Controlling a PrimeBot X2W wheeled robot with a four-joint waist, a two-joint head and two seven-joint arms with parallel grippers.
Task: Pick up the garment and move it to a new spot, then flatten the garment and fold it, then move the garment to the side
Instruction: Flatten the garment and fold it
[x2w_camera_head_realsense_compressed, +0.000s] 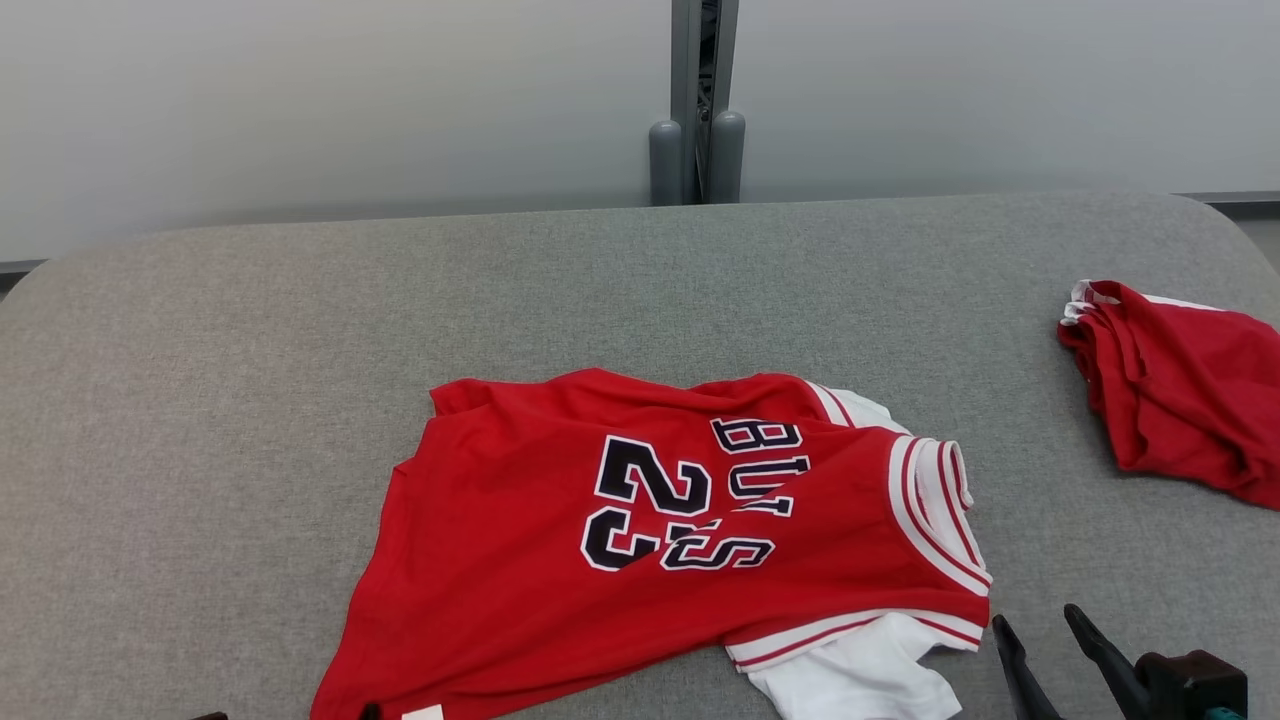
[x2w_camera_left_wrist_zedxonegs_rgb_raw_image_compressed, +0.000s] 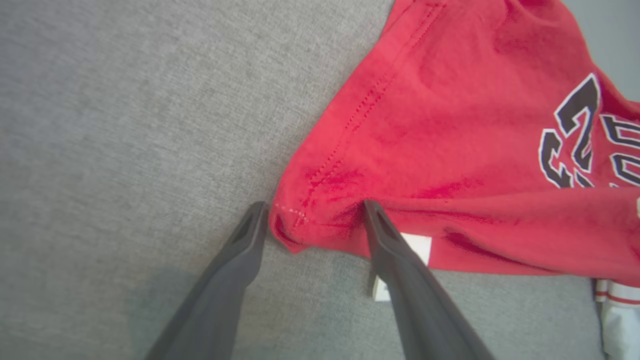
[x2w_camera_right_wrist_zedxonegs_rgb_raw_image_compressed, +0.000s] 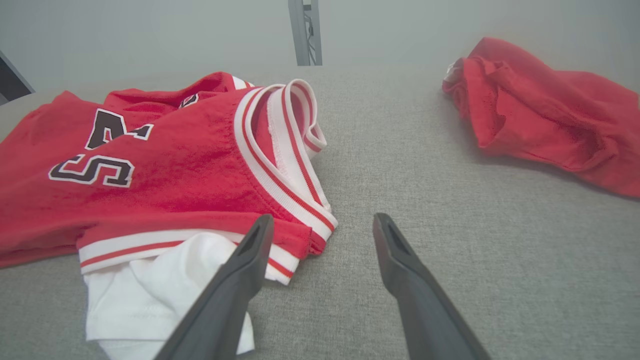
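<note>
A red basketball jersey (x2w_camera_head_realsense_compressed: 640, 540) numbered 23 is lying rumpled at the centre of a grey fabric-covered counter (x2w_camera_head_realsense_compressed: 250, 400), its white-trimmed neck pointing toward 3 o'clock in the head view. A second red garment (x2w_camera_head_realsense_compressed: 1180, 400) is sitting well apart at 3 o'clock. The left wrist view is adding close detail at the hem, near the head view's 7 o'clock edge. There the left pincer (x2w_camera_left_wrist_zedxonegs_rgb_raw_image_compressed: 314, 205) is standing wide apart, straddling the hem corner, with one finger crossing a white label (x2w_camera_left_wrist_zedxonegs_rgb_raw_image_compressed: 417, 245) and possibly touching cloth. The right pincer (x2w_camera_right_wrist_zedxonegs_rgb_raw_image_compressed: 322, 217) is hovering wide open at 5 o'clock, holding nothing, just beside the striped trim. The right wrist view is showing white fabric (x2w_camera_right_wrist_zedxonegs_rgb_raw_image_compressed: 150, 290) poking out beneath that trim.
</note>
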